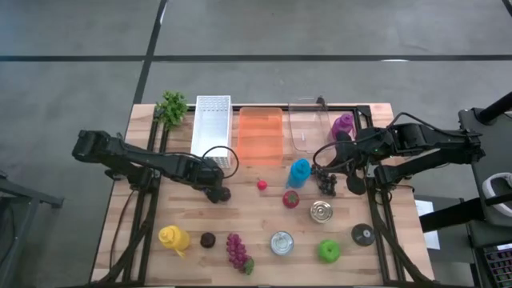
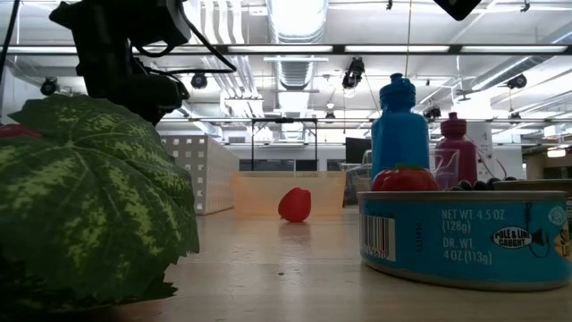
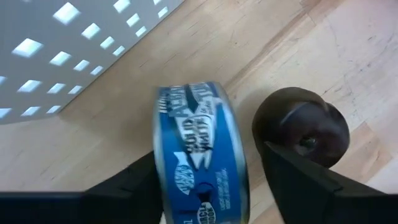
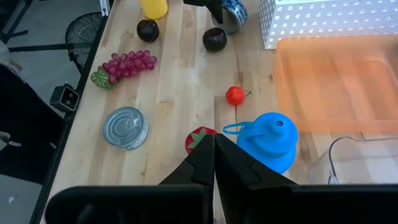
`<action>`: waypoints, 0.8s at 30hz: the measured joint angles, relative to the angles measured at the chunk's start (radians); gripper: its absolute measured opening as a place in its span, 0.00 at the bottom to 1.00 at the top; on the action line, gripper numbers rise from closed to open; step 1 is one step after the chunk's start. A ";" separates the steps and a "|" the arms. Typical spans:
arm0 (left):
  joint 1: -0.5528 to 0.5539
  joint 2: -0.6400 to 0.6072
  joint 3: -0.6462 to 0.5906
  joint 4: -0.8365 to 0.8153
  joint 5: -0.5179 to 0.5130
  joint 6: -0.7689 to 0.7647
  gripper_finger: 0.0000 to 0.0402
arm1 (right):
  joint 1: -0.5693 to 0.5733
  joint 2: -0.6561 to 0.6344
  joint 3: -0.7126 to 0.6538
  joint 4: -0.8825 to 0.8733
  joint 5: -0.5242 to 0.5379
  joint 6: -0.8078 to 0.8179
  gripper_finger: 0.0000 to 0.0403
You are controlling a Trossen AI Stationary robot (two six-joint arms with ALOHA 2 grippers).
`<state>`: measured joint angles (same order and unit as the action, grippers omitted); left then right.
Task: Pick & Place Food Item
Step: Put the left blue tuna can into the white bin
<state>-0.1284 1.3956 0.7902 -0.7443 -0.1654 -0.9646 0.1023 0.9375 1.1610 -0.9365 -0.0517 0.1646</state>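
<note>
My left gripper point(image 1: 213, 186) is near the table's middle left, closing on a blue-labelled tuna can point(image 3: 200, 168) that stands on edge between its fingers; the can also shows in the right wrist view point(image 4: 234, 14). A dark round fruit point(image 3: 301, 124) lies on the wood right beside the can, also seen in the high view point(image 1: 225, 194). My right gripper point(image 4: 214, 155) is shut and empty, hovering near the blue bottle point(image 1: 298, 171). My left gripper is closing on the tuna can between its two fingers, one finger point(image 3: 134, 183) beside each flat end, with the labelled wall point(image 3: 199, 143) facing the camera. The fingers come from above, slanting from the table's left. Whether the can's rim rests on the table, I cannot tell.
A white perforated bin point(image 1: 212, 128), an orange bin point(image 1: 261, 136) and a clear bin point(image 1: 308, 128) stand at the back. Two silver-topped cans point(image 1: 321, 211), purple grapes point(image 1: 237, 250), a green apple point(image 1: 328, 251), a yellow item point(image 1: 174, 238) and a small red fruit point(image 1: 262, 186) lie about.
</note>
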 joint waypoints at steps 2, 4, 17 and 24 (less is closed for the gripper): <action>0.000 0.000 0.000 -0.001 0.000 0.000 0.49 | 0.000 0.000 0.000 0.000 0.000 0.000 0.02; 0.000 0.000 0.000 -0.008 0.000 0.000 0.40 | 0.000 0.000 0.000 0.000 0.000 0.000 0.02; 0.000 -0.005 0.002 -0.029 0.000 -0.004 0.34 | 0.000 0.000 0.000 0.000 0.000 0.000 0.02; 0.000 -0.045 0.058 -0.055 0.000 -0.003 0.34 | 0.000 0.000 0.000 0.000 0.000 0.000 0.02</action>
<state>-0.1280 1.3507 0.8486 -0.7991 -0.1650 -0.9676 0.1020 0.9375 1.1610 -0.9366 -0.0516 0.1646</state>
